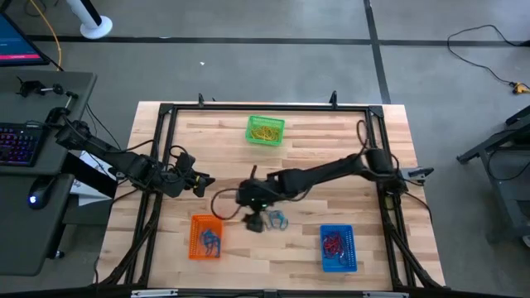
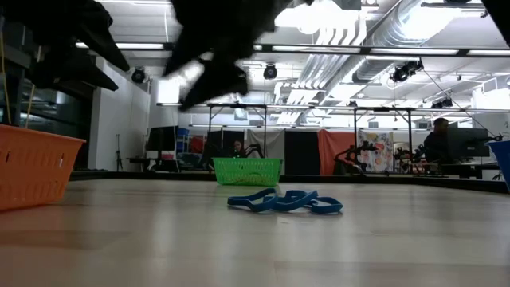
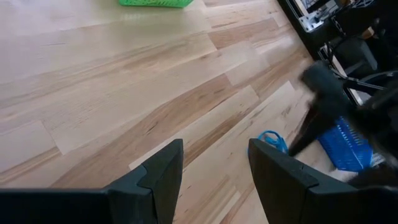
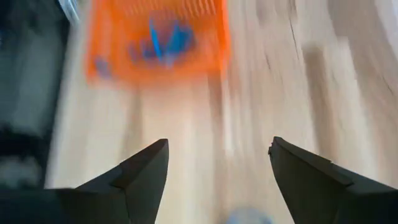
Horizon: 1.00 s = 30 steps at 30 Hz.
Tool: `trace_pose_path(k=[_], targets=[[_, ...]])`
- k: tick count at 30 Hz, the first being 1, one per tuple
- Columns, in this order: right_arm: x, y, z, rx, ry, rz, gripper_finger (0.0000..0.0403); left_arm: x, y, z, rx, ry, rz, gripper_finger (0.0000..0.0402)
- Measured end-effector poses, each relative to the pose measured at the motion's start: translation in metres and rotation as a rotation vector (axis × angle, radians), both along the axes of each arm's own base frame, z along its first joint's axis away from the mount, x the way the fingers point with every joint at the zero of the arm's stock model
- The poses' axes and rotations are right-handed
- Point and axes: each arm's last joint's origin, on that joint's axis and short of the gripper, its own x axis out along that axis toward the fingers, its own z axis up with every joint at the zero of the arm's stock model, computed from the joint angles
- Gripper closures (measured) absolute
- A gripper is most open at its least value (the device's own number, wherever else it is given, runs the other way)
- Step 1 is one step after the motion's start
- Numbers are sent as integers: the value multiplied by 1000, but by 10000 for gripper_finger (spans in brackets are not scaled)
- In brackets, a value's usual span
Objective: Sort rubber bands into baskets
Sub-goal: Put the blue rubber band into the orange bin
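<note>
My right gripper (image 1: 255,222) hangs with fingers spread wide, empty, just beside the orange basket (image 1: 205,237). Loose blue rubber bands (image 1: 277,219) lie on the table between that basket and the blue basket (image 1: 338,248), next to the gripper.

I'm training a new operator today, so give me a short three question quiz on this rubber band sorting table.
1. True or false: the green basket holds yellow bands.
2. Which basket holds red bands: A orange, B blue, C green?
3. What colour are the loose bands lying on the table near the right claw?

Key: 1 true. 2 B, the blue basket. 3 blue; the orange basket already has some.
</note>
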Motion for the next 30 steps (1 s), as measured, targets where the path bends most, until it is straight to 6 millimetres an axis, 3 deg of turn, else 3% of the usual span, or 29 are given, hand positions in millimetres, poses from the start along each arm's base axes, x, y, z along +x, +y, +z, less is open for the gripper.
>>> trace_pose_path(k=[2, 5, 10, 16, 22, 30], targets=[[-16, -1, 2, -66, 87, 38, 140, 0, 0, 0, 0, 0, 0, 227], [-43, -2, -10, -89, 186, 55, 143, 0, 0, 0, 0, 0, 0, 227], [-74, -6, -36, -10, 195, -114, 144, 0, 0, 0, 0, 0, 0, 227], [-71, 3, -50, -17, 165, -232, 159, 0, 0, 0, 5, -3, 6, 227], [-60, 19, -64, -70, 207, -274, 209, 0, 0, 0, 6, -3, 6, 227], [-55, 25, -69, -158, 261, -338, 271, 0, 0, 0, 6, -3, 6, 227]])
